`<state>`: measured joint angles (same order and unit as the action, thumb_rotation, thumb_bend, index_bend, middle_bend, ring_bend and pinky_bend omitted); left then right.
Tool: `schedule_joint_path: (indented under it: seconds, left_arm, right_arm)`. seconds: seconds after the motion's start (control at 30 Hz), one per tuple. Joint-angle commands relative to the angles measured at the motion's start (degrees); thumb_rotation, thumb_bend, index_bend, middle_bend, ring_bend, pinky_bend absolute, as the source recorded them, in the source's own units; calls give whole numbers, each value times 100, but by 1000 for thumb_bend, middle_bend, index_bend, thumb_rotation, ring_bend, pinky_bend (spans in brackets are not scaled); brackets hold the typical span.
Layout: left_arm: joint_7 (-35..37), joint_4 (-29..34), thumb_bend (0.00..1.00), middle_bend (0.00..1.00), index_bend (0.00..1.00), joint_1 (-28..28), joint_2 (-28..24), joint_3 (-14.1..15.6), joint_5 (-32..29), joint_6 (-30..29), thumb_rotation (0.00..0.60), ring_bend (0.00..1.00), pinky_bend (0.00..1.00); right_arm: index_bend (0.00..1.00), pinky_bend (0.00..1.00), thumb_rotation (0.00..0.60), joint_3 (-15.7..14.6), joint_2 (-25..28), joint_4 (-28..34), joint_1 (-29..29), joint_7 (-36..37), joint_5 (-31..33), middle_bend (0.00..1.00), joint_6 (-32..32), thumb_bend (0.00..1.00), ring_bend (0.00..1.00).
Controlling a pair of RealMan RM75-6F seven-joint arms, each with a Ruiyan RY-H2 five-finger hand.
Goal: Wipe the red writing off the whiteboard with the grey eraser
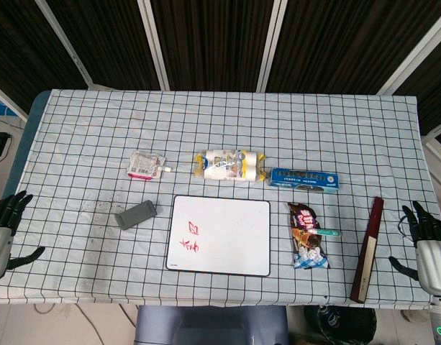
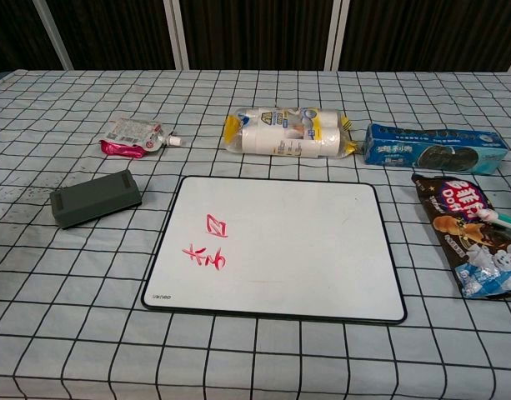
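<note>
The whiteboard (image 1: 220, 235) (image 2: 276, 247) lies flat near the table's front edge, with red writing (image 1: 191, 239) (image 2: 207, 244) on its left half. The grey eraser (image 1: 136, 214) (image 2: 95, 198) rests on the cloth just left of the board. My left hand (image 1: 4, 231) hovers open at the table's left edge, well left of the eraser. At the right edge my right hand (image 1: 426, 248) stays open, fingers spread. Neither hand shows in the chest view.
Behind the board lie a pink pouch (image 1: 144, 164), a yellow-white packet (image 1: 229, 165) and a blue biscuit box (image 1: 303, 178). A dark snack bag (image 1: 307, 235) with a marker pen and a long dark red box (image 1: 368, 249) lie to the right.
</note>
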<state>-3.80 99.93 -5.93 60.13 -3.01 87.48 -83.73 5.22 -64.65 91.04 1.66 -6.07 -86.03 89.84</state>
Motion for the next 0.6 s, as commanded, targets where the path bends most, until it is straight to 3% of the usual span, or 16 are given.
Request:
schedule_joint_path:
  seconds: [0.03,0.33,0.6]
  left_arm:
    - [-570,334,112,61,0,-219,101,-160,-275,259,600,0,91]
    - [-1892,786,111,118,21,-810,573,-449,-1247,1006,600,0,100]
    - [-2858,635,112,161,65,-1410,1266,-787,-2334,1339,600,0,105]
  right_arm:
    - [4,187,600,1,-1,-2,-1,-1,5,15,-2,71,135]
    - [4,187,600,10,-16,4,1,-40,33,15,-10,71,135]
    - [4,187,600,9,-24,3,1,-60,38,15,-15,71,135]
